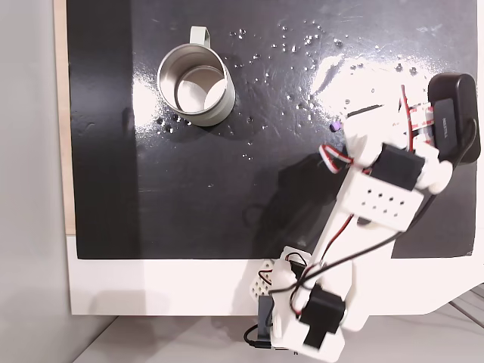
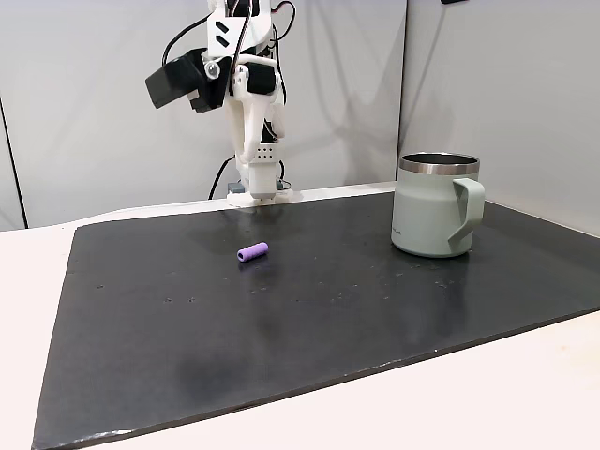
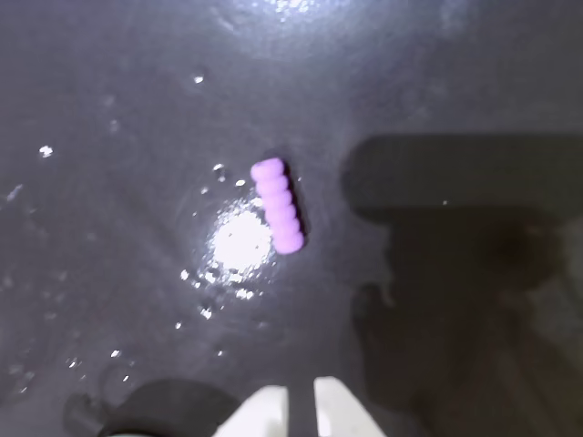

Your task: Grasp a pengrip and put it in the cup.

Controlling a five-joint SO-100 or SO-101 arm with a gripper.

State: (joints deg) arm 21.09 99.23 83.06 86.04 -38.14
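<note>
The purple ribbed pengrip (image 3: pixel 278 205) lies on the black mat, well above my gripper (image 3: pixel 301 405) in the wrist view. My two white fingertips (image 3: pixel 269 410) enter from the bottom edge with only a thin dark gap between them and nothing held. The gripper hangs over the mat, apart from the pengrip. In a fixed view from above, the pengrip (image 1: pixel 335 125) peeks out beside the arm (image 1: pixel 378 193), far right of the cup (image 1: pixel 195 83). In a fixed view from the side, the pengrip (image 2: pixel 251 252) lies left of the metal cup (image 2: pixel 436 217) with its pale handle (image 2: pixel 466 216).
The black mat (image 1: pixel 227 197) covers a white table (image 1: pixel 151 287). The arm's base (image 2: pixel 255 192) stands at the mat's far edge in the side view. Bright glare spots and the arm's shadow (image 3: pixel 455 273) mark the mat around the pengrip.
</note>
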